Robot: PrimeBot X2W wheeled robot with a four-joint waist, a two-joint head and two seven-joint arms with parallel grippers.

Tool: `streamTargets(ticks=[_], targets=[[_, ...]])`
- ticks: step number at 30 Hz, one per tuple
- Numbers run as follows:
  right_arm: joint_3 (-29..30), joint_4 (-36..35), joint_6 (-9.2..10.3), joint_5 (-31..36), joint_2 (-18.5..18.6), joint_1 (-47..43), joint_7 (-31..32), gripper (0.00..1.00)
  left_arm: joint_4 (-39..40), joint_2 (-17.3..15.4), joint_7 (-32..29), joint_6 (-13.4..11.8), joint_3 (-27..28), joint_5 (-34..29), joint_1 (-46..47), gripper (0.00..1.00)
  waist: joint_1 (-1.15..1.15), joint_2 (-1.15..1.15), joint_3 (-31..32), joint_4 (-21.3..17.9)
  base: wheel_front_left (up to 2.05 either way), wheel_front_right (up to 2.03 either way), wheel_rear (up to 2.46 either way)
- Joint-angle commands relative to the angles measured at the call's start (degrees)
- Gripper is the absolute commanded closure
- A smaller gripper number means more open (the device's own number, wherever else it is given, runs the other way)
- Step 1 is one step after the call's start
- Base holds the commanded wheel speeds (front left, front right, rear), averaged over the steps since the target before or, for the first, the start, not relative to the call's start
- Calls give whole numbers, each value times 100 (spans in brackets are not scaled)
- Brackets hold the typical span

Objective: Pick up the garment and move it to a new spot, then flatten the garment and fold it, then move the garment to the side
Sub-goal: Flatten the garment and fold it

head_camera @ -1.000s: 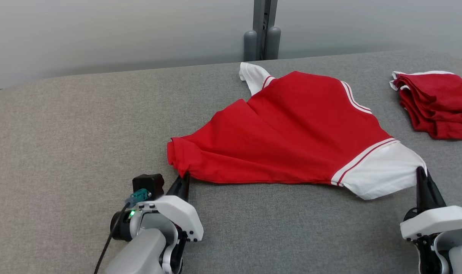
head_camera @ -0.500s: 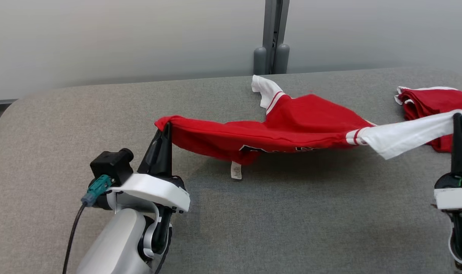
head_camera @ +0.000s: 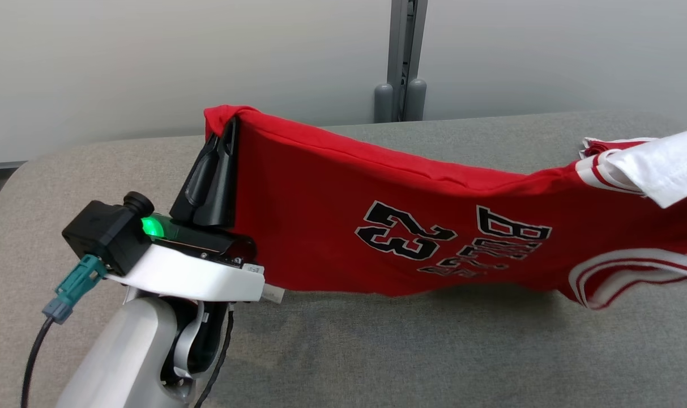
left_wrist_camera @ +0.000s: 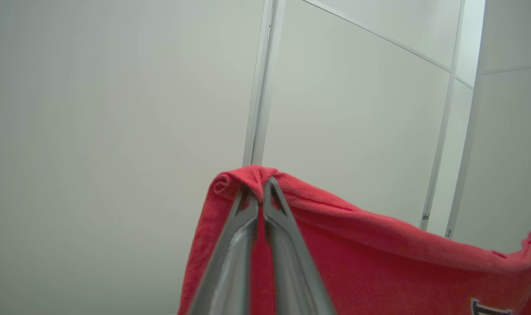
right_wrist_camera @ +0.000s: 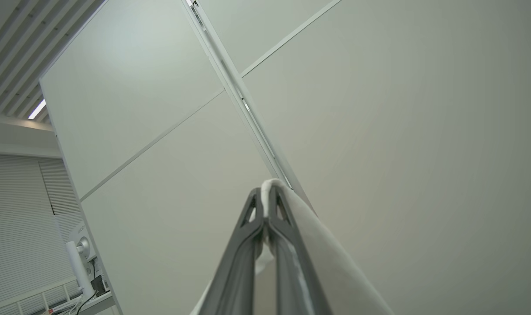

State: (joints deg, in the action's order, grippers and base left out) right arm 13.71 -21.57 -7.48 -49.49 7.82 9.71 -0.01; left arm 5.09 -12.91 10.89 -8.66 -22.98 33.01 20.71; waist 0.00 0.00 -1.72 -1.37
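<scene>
At left gripper [head_camera: 230, 126] tips — jaws pinched shut on red corner of jersey [head_camera: 405, 226]; right gripper [right_wrist_camera: 265, 197] clamped on white sleeve [head_camera: 660, 164]. Jersey hangs stretched between both, over grey table [head_camera: 377, 351]. Risk: thin pinches — hard outward pull could slip corner, dropping one end.

Head view looks down across the surface [head_camera: 377, 351], both wrist views point up at the wall [left_wrist_camera: 94, 109], all sharing the shirt [head_camera: 320, 226].
</scene>
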Motion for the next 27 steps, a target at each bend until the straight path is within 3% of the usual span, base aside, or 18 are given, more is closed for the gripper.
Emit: streamTargets(ticks=[1, 8, 12, 15, 21, 27], targets=[[51, -146, -2, 33, 11, -10, 94, 100, 206, -97, -115, -49, 21, -24, -17, 100, 0, 0, -44, -10, 0, 0, 0], [-13, -236, -2, 298, -82, 277, 575, 100, 776, -432, -738, -34, -80, -118, 252, 100, 0, 0, -466, -46, 0, 0, 0], [-136, -30, -2, 479, -98, 632, 726, 100, 658, -364, -1005, 75, -29, 178, 540, 100, 0, 0, -801, -61, 0, 0, 0], [-379, 435, -2, 659, -58, 1538, 901, 100, 154, -427, -1388, 231, 138, 395, 1365, 100, 0, 0, -1391, -109, 0, 0, 0], [-645, 1715, -2, 1459, -34, 3947, 748, 100, -1272, -639, -1839, 359, 387, 162, 3523, 100, 0, 0, -2410, -320, 0, 0, 0], [-781, 3341, -2, 2173, -315, 6726, -62, 100, -2792, -803, -1592, 342, 487, -505, 6101, 100, 0, 0, -3157, -759, 0, 0, 0]])
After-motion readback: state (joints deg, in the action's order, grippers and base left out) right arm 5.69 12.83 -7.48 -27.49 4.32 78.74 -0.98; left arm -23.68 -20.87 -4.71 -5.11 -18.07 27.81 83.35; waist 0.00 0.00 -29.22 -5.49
